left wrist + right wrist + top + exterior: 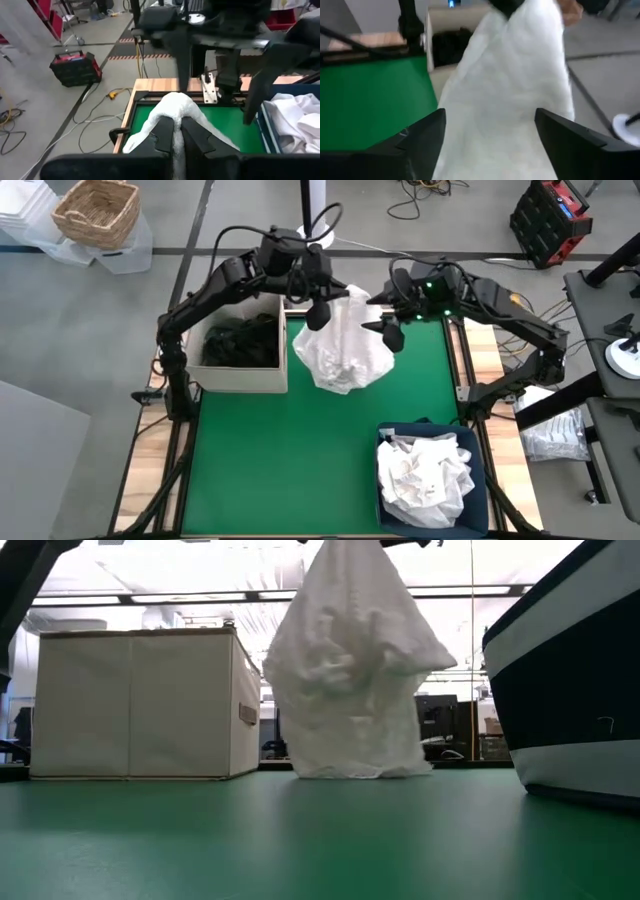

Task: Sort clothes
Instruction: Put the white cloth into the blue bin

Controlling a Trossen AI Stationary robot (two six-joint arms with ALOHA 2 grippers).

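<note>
Hanging from the clamped left tool (176, 136), a white garment (345, 345) leaves its fingertips in view; the right tool (490, 135) gapes empty beside it.

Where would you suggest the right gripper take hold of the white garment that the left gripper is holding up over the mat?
Probably the side fold just below the peak. The left gripper is shut on the white garment at its top, so the cloth hangs as a cone, its hem brushing the green mat. The right gripper, open, is beside it and could come in level from that side.
</note>
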